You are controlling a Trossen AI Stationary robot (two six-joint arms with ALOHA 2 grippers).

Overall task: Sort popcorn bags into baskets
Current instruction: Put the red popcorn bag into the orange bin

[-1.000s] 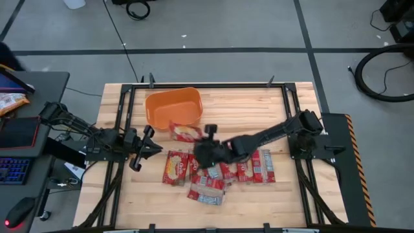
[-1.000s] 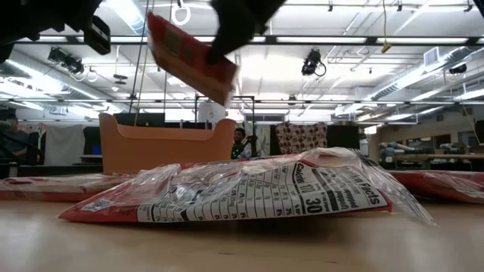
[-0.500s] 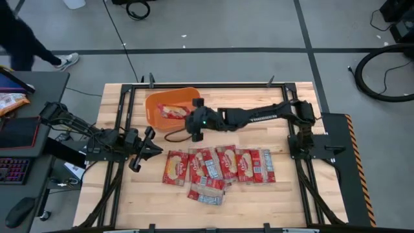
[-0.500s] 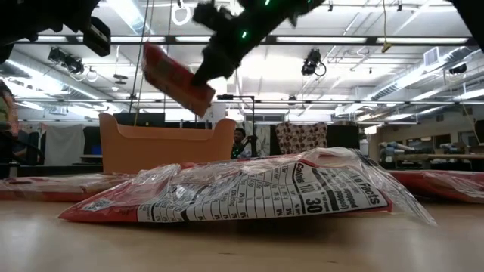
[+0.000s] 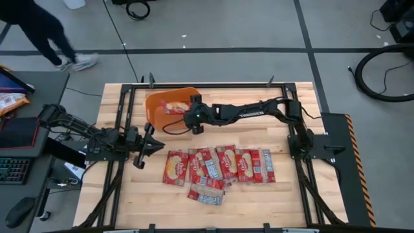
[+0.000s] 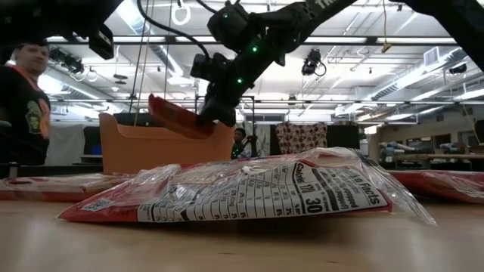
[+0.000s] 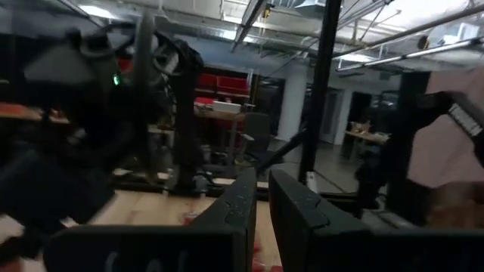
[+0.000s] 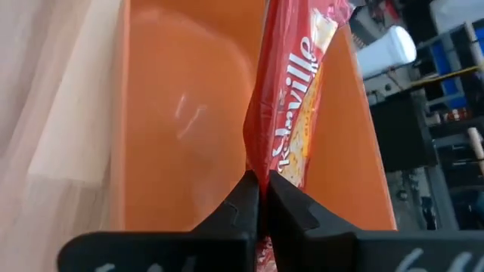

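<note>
Popcorn bag (image 5: pixel 173 106) number one hangs from my right gripper (image 5: pixel 192 114), pinched by its edge, out over the orange basket (image 5: pixel 157 111). From overhead I see most of the packet above the basket floor. In the right wrist view the two fingers are closed tight on the packet's red edge, with the packet (image 8: pixel 293 113) running away from them along the basket's inside wall (image 8: pixel 181 113). The low view shows the packet (image 6: pixel 180 119) tilted, its far end tipped up above the basket rim (image 6: pixel 162 147).

To do this step well, I judge I should ease the wrist a little lower and farther in over the basket, so the packet clears the near wall before I part the fingers. If I let go while the bag leans on the rim, it may slide back onto the table. I think a slow opening is best, followed by a straight lift, since crinkly film can cling to a fingertip.

My left gripper (image 5: pixel 143 144) waits high over the table, beside the basket's near corner, fingers nearly together and holding nothing that I can see. The remaining popcorn bags (image 5: pixel 218 167) lie in a loose overlapping row on the wooden table (image 5: pixel 284 194), well apart from both grippers. A person (image 6: pixel 23 106) stands beyond the table's far edge.
</note>
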